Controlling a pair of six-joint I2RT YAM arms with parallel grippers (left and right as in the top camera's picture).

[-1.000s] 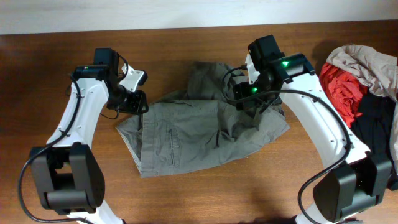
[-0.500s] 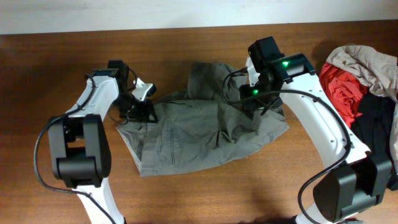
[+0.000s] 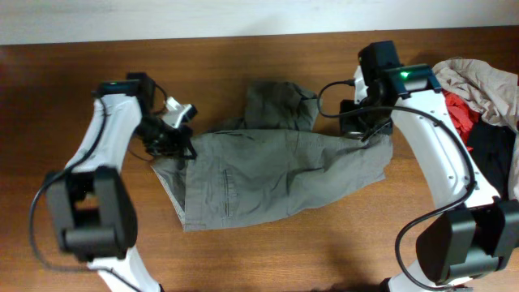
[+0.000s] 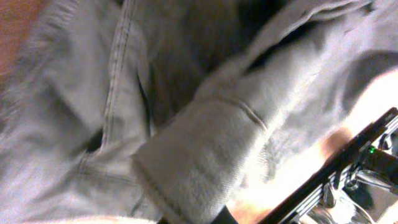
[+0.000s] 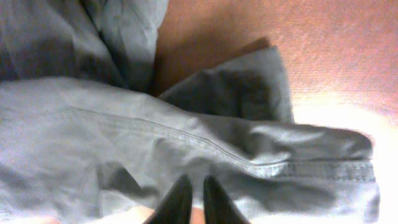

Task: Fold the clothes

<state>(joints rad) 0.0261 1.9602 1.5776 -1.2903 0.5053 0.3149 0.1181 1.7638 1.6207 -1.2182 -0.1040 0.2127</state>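
Note:
The clothes (image 3: 268,174), wrinkled grey-olive shorts, lie spread across the middle of the table, one leg bunched up at the back (image 3: 272,101). My left gripper (image 3: 174,148) is shut on their left edge. In the left wrist view a fold of the cloth (image 4: 205,143) runs down into the jaws at the bottom edge. My right gripper (image 3: 366,130) is at the upper right corner of the shorts. In the right wrist view its dark fingers (image 5: 198,198) stand nearly together, above the cloth (image 5: 124,137) near a stitched hem (image 5: 323,169).
A heap of other garments lies at the right edge of the table: pale beige (image 3: 474,81) on top, red (image 3: 446,113) and black (image 3: 491,154) below. Bare wooden table (image 3: 81,243) surrounds the shorts. A pale wall runs along the back.
Both grippers have closed. The right arm has moved right with the cloth, drawing the shorts' right side out flatter and wider. The left gripper has shifted slightly toward the front on the left edge.

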